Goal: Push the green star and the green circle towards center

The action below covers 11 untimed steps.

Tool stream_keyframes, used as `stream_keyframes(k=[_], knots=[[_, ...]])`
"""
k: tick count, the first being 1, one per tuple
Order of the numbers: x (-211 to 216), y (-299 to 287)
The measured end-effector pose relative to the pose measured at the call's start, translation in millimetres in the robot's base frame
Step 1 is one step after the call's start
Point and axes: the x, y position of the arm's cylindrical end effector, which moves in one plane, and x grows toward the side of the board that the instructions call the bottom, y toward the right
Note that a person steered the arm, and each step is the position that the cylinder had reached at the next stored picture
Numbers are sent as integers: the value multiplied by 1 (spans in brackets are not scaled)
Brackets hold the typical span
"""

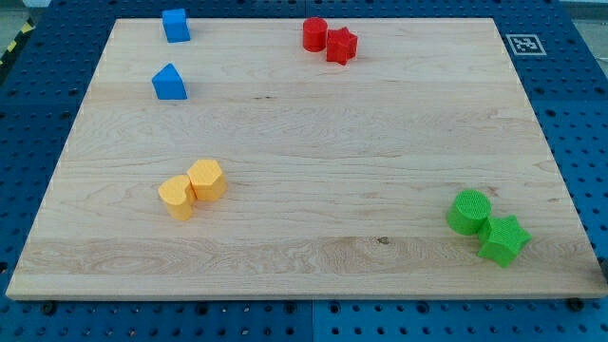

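Note:
The green circle and the green star sit touching each other near the board's bottom right corner, the star below and to the right of the circle. Both are far from the board's centre. My tip does not clearly show. A small dark shape cuts into the view's right edge just right of the green star, and I cannot tell whether it is the rod.
A red circle and a red star touch at the top centre. Two blue blocks stand at the top left. A yellow heart and a yellow hexagon touch at the left. The wooden board lies on blue pegboard.

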Motion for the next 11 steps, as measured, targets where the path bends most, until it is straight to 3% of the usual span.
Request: stream_keyframes(k=[2,5,7,9,11], knots=[[-5,-75],[-32,-64],[-13,-69],[-19,-99],[-51,-123]])
